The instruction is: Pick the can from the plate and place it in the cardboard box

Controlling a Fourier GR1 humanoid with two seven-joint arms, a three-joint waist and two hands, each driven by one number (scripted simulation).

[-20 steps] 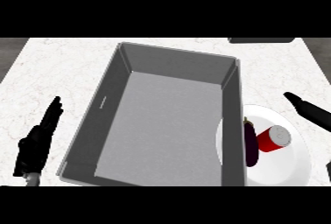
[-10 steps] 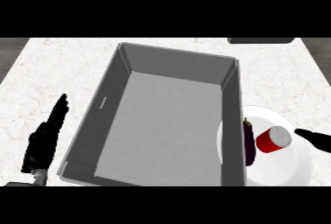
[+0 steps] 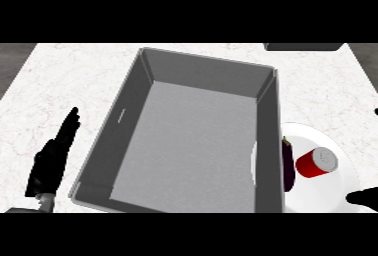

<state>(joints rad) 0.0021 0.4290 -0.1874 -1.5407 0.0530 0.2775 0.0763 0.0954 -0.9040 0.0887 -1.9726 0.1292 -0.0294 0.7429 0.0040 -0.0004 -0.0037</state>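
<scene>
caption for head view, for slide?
Red can and eggplant on white plate beside empty grey box.

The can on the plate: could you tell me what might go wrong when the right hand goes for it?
1. The eggplant lies on the plate right beside the can, box side, so fingers closing there could catch it.
2. The box wall overlaps the plate's left edge; a low carry might clip it.
3. The right hand barely shows at the edge, so its approach is hard to judge.

Matte black left hand (image 3: 50,162) on a grey wrist; right hand (image 3: 364,196) black.
</scene>
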